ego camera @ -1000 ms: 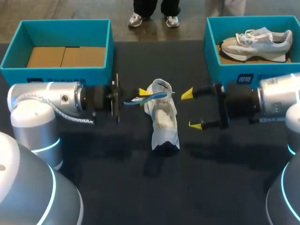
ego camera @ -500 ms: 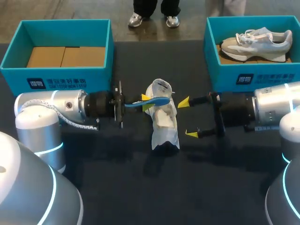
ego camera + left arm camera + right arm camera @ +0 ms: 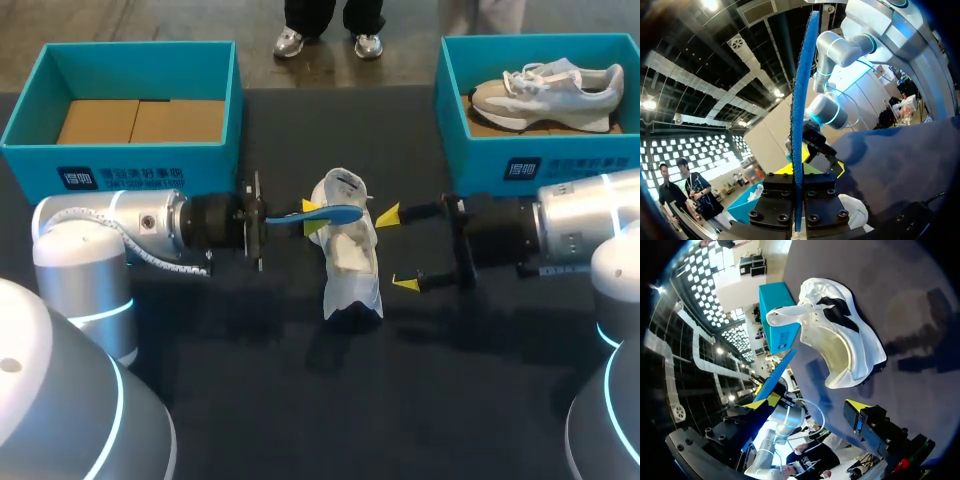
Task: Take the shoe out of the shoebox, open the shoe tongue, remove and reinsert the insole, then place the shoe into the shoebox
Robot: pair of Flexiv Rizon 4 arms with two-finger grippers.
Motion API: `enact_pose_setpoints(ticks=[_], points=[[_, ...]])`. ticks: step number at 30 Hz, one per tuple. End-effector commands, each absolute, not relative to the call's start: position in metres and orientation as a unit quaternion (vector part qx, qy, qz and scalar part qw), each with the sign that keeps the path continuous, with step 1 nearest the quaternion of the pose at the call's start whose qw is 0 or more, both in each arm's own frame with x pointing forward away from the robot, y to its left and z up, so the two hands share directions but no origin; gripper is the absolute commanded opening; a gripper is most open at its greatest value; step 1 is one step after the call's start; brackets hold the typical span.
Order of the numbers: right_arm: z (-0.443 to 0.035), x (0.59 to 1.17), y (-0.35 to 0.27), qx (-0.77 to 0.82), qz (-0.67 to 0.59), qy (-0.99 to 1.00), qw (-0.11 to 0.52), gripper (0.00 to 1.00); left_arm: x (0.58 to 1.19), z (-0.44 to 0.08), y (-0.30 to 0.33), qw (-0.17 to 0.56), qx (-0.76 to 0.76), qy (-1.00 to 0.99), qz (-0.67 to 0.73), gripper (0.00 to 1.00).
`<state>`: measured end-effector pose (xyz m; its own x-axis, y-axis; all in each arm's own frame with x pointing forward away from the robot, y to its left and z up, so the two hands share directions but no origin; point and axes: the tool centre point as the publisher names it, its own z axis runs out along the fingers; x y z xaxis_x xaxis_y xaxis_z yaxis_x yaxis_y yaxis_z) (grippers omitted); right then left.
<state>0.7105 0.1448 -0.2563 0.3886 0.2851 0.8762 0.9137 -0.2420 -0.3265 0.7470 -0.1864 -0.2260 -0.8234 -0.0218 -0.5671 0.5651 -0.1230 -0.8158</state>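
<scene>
A white shoe [image 3: 350,255] lies on the dark table between my two grippers, its opening facing up. My left gripper [image 3: 312,218] is shut on a blue insole [image 3: 325,214], held level just over the shoe's far end. In the left wrist view the insole [image 3: 801,115] stands edge-on between the fingers of my left gripper [image 3: 799,172]. My right gripper [image 3: 397,250] is open right of the shoe, one yellow tip close to the insole's free end. The right wrist view shows the shoe [image 3: 840,335] ahead of my open right gripper [image 3: 810,405], with the insole [image 3: 775,376] beside one fingertip.
An open teal shoebox [image 3: 40,115] with a cardboard floor stands at the back left. A second teal box [image 3: 450,100] at the back right holds a grey-white sneaker [image 3: 545,92].
My left arm has kept the insole over the shoe's far end. My right gripper has come a little left toward the shoe, staying open.
</scene>
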Motion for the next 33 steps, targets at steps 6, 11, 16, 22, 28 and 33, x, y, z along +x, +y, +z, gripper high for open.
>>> enact_pose_setpoints(ticks=[6, 11, 16, 22, 28, 33], points=[[-0.256, 0.711, 0.147, -0.706, -0.352, -0.426, 0.444, 1.0, 0.746, -0.226, -0.187, 0.206, 0.215, 0.63, -0.717, 0.0], [-0.258, 0.713, 0.146, -0.699, -0.352, -0.451, 0.429, 1.0, 0.746, -0.226, -0.187, 0.206, 0.215, 0.63, -0.717, 0.0], [-0.267, 0.719, 0.138, -0.672, -0.344, -0.556, 0.347, 1.0, 0.746, -0.226, -0.187, 0.206, 0.215, 0.63, -0.717, 0.0], [-0.273, 0.724, 0.127, -0.656, -0.333, -0.596, 0.321, 1.0, 0.746, -0.226, -0.187, 0.206, 0.215, 0.63, -0.717, 0.0], [-0.273, 0.724, 0.127, -0.656, -0.333, -0.596, 0.321, 1.0, 0.746, -0.226, -0.187, 0.206, 0.215, 0.63, -0.717, 0.0], [-0.273, 0.724, 0.127, -0.656, -0.333, -0.596, 0.321, 1.0, 0.746, -0.226, -0.187, 0.206, 0.215, 0.63, -0.717, 0.0]])
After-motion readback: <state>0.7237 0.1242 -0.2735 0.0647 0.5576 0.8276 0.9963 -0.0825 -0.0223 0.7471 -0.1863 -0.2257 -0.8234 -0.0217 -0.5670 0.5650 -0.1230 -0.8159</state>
